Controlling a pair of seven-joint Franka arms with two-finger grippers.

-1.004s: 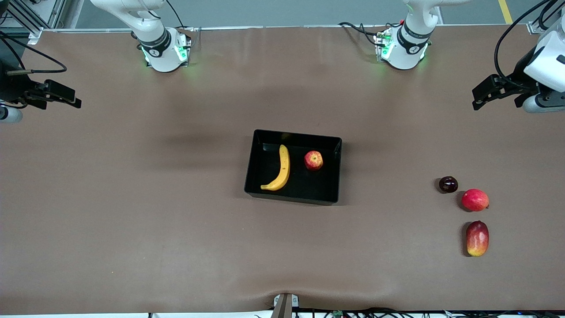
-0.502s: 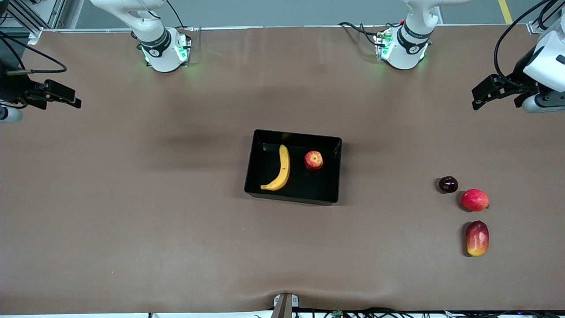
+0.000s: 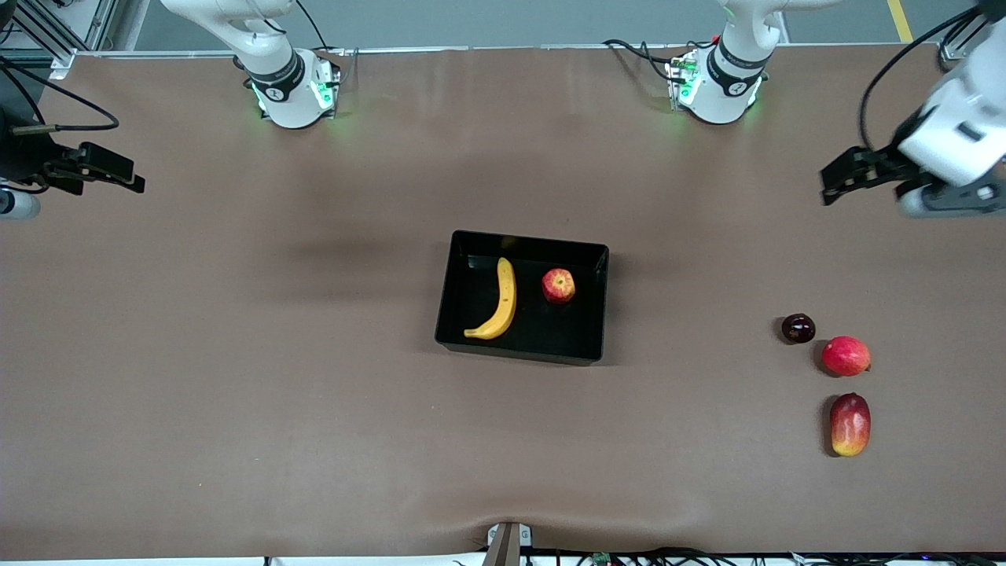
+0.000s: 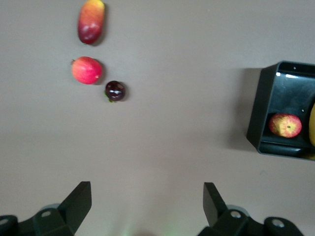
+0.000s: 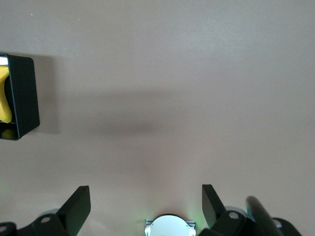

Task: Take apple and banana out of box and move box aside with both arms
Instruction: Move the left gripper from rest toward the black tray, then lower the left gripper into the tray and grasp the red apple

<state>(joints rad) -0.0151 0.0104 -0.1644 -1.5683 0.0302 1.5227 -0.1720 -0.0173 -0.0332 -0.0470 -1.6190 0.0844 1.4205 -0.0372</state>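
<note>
The black box [image 3: 530,238] stands at the middle of the table. The yellow banana [image 3: 500,303] and the small red apple [image 3: 558,285] lie in it, side by side and apart. My left gripper [image 3: 833,182] is open and empty over bare table at the left arm's end. Its wrist view shows the open fingers [image 4: 78,201], the box [image 4: 263,113], the apple [image 4: 285,125] and a sliver of banana [image 4: 312,125]. My right gripper [image 3: 130,177] is open and empty over bare table at the right arm's end. Its wrist view [image 5: 146,201] shows the box's wall [image 5: 24,98] and the banana [image 5: 4,98].
A dark plum [image 3: 798,328], a round red fruit [image 3: 846,355] and a red-yellow mango [image 3: 849,424] lie in a row toward the left arm's end, nearer to the front camera than the box. They also show in the left wrist view, as plum [image 4: 115,91], round fruit [image 4: 86,70] and mango [image 4: 91,22].
My left gripper has shifted a little toward the middle of the table, and its arm has swung. The right arm, the box and the fruits have not moved.
</note>
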